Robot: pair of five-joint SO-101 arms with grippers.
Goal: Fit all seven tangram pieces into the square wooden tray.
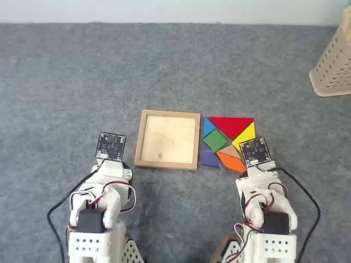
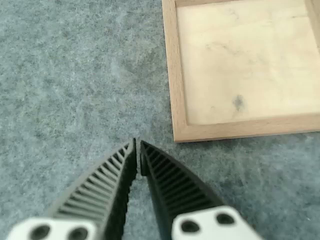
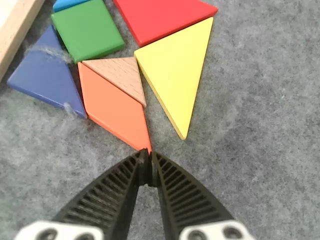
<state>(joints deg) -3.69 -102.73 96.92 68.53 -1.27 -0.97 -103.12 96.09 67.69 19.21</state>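
Tangram pieces (image 1: 229, 143): seven flat shapes packed in a loose square on grey carpet (image 1: 82, 71), just beside the tray's right side, all lying outside it.
Colours: red triangle (image 3: 160, 17), yellow triangle (image 3: 177, 70), green square (image 3: 87, 30), orange parallelogram (image 3: 112, 107), bare-wood triangle (image 3: 122, 75), violet-blue triangle (image 3: 45, 75), light-blue piece (image 3: 70, 4).
Tray (image 1: 139, 139): square, pale wood, raised rim, small dark smudge on its floor.
Left gripper (image 2: 137, 145): fingers pressed together, holding nothing, near the tray's corner.
Right gripper (image 3: 150, 154): fingers pressed together, holding nothing, tips at the orange parallelogram's point.
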